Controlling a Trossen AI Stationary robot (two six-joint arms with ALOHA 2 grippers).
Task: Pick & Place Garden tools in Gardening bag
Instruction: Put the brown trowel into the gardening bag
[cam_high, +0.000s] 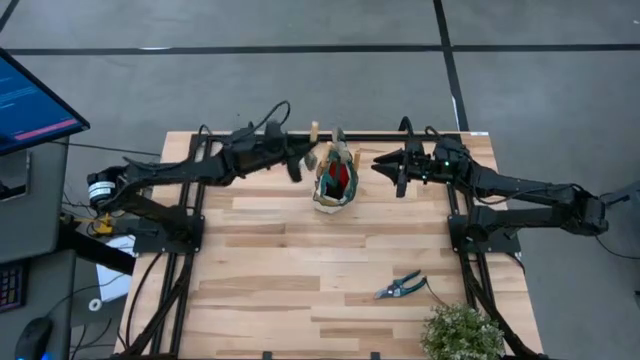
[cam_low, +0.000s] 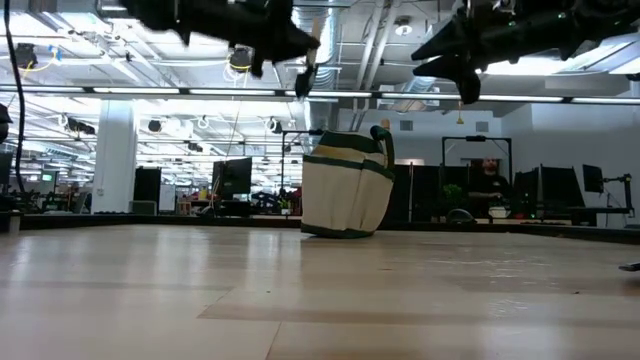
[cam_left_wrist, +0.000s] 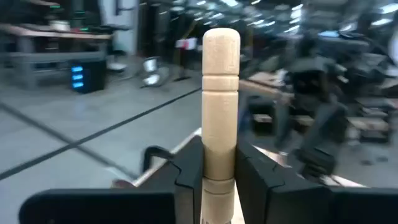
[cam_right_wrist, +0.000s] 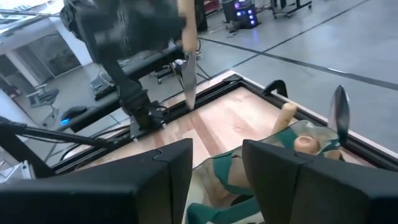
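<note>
Pruning shears (cam_high: 401, 287) lie nearest, blue-handled, on the near right part of the table (cam_high: 270, 290), just left of and beyond a leafy green plant (cam_high: 462, 333) at the near right edge. Well apart from them, the gardening bag (cam_high: 334, 185) stands upright at the far middle of the table, with wooden handles (cam_right_wrist: 288, 113) and something red showing inside.

Left gripper (cam_high: 307, 158) hovers just left of the bag, above the table, jaws pinching a trowel (cam_left_wrist: 220, 115) by its wooden handle; the silver blade (cam_right_wrist: 189, 76) hangs down, clear of the bag.

Right gripper (cam_high: 385, 165) hovers just right of the bag, jaws spread, seemingly holding nothing.
</note>
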